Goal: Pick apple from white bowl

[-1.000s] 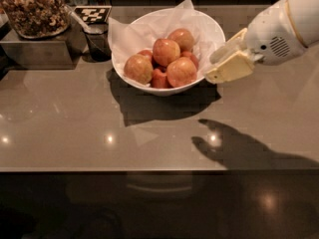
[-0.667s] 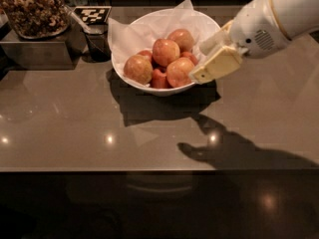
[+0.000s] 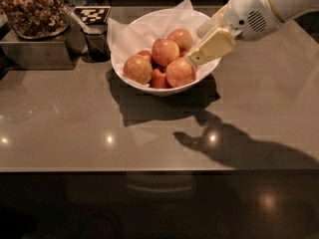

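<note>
The white bowl (image 3: 149, 87) stands on the grey counter at the back centre, lined with crumpled white paper (image 3: 124, 34). It holds several yellow-orange apples with a red blush: a large one (image 3: 165, 51) on top in the middle, one at the left (image 3: 138, 68), one at the front right (image 3: 179, 73) and one at the back (image 3: 179, 36). A smaller, darker red apple (image 3: 158, 78) lies low between them. My gripper (image 3: 196, 47) comes in from the upper right on a white arm. It is open over the bowl's right side, its cream fingers (image 3: 213, 45) just above the front-right apple and holding nothing.
A clear container of nuts (image 3: 32, 9) sits on a metal block (image 3: 35, 51) at the back left. A dark cup with a spoon (image 3: 97, 43) and a checkered tag (image 3: 92, 14) stand left of the bowl. The counter's front edge (image 3: 159, 171) runs across the lower frame.
My gripper has moved left from outside the bowl's right rim to over the apples on the bowl's right side. The apples and bowl have not moved.
</note>
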`<state>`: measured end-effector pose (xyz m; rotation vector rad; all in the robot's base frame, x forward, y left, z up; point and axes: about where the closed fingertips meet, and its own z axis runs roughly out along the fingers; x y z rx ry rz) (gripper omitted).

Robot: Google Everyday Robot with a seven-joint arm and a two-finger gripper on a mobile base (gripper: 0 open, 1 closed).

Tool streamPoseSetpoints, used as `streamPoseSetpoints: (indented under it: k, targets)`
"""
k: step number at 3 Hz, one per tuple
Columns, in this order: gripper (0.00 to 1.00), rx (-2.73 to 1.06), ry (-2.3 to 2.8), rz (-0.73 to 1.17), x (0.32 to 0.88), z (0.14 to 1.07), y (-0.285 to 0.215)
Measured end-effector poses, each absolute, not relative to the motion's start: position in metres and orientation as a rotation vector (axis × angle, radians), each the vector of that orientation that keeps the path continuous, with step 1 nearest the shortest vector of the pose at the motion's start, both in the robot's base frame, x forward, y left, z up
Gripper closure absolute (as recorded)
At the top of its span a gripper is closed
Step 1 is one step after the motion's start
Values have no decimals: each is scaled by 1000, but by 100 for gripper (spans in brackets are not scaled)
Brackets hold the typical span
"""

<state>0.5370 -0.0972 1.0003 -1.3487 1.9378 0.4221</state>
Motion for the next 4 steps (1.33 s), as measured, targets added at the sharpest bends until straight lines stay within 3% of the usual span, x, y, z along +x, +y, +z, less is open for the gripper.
streamPoseSetpoints:
  k: [1,4]
  targets:
    - [45,-1306,1950,415,550,998,-104]
    - [36,-1330,1993,409,556,952,-80]
